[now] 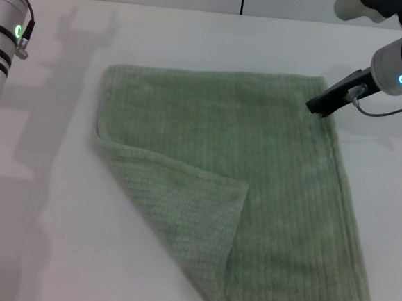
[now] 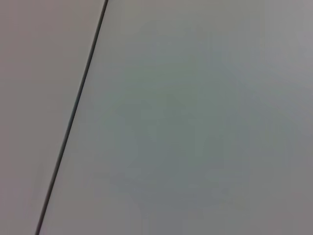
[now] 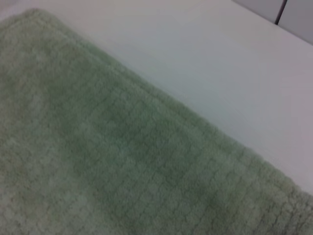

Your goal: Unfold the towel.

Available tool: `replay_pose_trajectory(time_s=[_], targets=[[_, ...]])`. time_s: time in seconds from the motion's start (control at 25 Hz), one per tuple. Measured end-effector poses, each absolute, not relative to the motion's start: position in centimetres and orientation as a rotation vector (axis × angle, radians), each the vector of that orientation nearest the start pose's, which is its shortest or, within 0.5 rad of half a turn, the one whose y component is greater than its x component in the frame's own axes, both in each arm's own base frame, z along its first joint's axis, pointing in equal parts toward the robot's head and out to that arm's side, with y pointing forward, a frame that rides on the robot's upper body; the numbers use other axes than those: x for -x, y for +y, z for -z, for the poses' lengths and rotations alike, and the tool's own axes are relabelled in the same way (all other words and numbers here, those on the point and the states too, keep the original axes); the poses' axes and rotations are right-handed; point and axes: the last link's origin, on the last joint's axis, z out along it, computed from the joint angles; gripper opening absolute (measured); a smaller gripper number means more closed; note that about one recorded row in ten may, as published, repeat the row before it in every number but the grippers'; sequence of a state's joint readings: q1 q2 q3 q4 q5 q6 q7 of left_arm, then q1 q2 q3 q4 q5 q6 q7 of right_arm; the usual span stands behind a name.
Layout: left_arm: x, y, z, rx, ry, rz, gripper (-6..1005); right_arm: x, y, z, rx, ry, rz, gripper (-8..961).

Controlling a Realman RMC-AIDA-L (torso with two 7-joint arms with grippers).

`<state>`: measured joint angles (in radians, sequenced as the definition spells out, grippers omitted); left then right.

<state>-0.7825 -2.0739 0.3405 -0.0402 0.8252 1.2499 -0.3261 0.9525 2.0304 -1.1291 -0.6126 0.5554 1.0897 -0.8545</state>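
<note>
The pale green towel [image 1: 253, 189] lies spread on the white table [image 1: 33, 249]. Its near left corner [image 1: 183, 205] is folded back diagonally onto the cloth and shows a ribbed underside. My right gripper [image 1: 321, 105] reaches in from the right, its black tip at the towel's far right corner, low over the hem. Whether it touches the cloth is unclear. The right wrist view shows the towel [image 3: 107, 161] close up, with its hemmed edge running along bare table [image 3: 205, 58]. My left arm [image 1: 1, 37] is held up at the left edge, away from the towel.
Bare white table surrounds the towel at the left, the back and the right. A dark seam [image 2: 73, 117] crosses the plain pale surface in the left wrist view. The towel's near edge reaches the bottom of the head view.
</note>
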Motion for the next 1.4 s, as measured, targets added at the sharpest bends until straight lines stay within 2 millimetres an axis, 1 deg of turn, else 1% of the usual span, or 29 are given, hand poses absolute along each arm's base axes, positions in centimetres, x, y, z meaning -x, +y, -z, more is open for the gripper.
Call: replay_pose_trajectory(time_s=[0.32, 0.56, 1.4], targets=[[24.6, 42.1, -3.0, 1.416, -0.503, 1.031, 804, -20.4, 43.9, 3.2, 2.549, 0.843, 0.378, 4], [24.5, 42.2, -2.6, 1.425, -0.52, 1.03, 802, -20.8, 43.9, 3.5, 2.547, 0.828, 0.381, 3], [24.4, 42.1, -2.2, 1.431, -0.533, 1.033, 795, -21.1, 43.9, 4.3, 2.563, 0.767, 0.404, 5]])
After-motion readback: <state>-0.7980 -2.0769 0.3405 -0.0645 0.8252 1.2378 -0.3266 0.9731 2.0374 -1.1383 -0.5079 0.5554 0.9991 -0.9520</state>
